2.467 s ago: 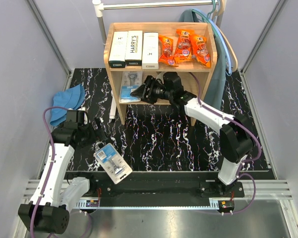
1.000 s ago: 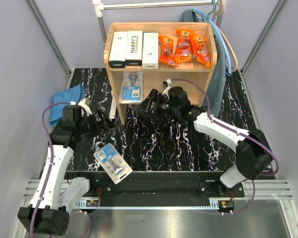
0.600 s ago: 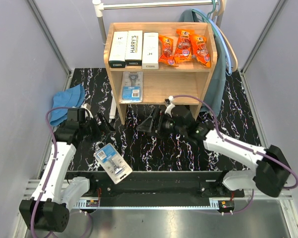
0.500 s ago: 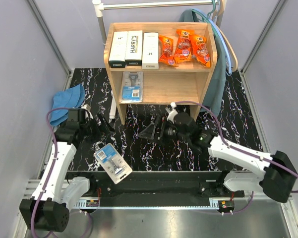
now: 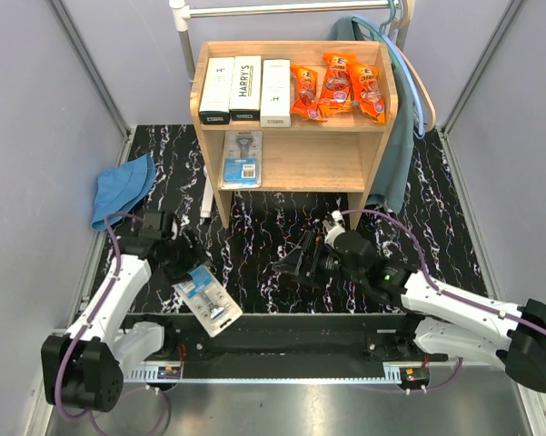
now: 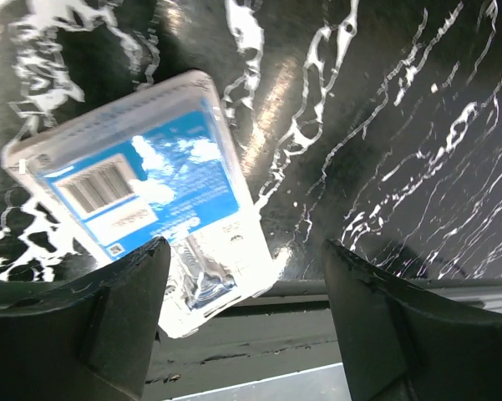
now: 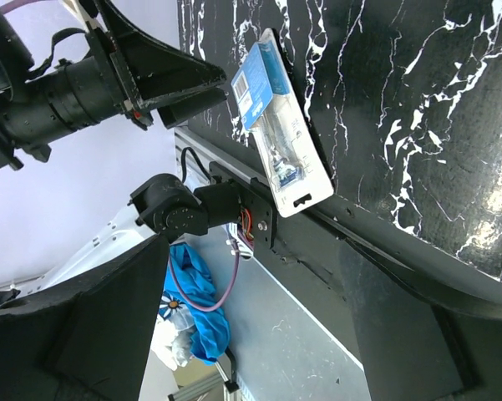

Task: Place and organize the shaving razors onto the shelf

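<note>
The left gripper's fingers stand apart over a blue-backed clear blister card lying askew at the black marbled table's near edge. The right gripper hangs mid-table, jaws wide; a second blister card, long white boxes and orange pouches sit on the light wooden two-tier shelf

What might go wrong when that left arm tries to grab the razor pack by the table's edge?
1. The blister card hangs partly over the near edge of the table; a nudge from the open left tool could tip it off.
2. It lies flat and glossy, so the fingers may slide instead of gripping.
</note>
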`<move>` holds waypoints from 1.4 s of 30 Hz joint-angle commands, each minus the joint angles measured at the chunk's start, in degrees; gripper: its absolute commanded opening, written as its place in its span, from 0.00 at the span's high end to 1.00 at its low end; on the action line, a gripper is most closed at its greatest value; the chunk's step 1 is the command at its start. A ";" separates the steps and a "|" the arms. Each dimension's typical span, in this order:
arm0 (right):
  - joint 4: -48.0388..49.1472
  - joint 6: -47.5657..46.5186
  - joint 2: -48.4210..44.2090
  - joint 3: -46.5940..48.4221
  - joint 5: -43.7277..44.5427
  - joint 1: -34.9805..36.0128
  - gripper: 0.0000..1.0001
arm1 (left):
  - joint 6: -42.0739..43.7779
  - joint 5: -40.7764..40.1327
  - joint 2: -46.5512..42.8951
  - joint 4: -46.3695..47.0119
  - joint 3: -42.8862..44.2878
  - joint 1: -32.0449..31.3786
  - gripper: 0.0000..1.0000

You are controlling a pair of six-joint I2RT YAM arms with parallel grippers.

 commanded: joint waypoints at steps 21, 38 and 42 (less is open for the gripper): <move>0.44 0.15 -0.15 -0.52 0.71 0.21 0.08 | -20.39 -19.51 -8.96 -0.92 -7.08 -20.39 0.38; 6.24 2.08 0.55 -2.80 -1.13 0.30 0.08 | -24.53 -19.78 -5.89 7.87 -15.26 -22.41 0.57; 6.33 2.52 -0.24 -3.68 -1.05 0.21 0.08 | -24.01 -20.04 -5.45 8.04 -14.99 -22.41 0.77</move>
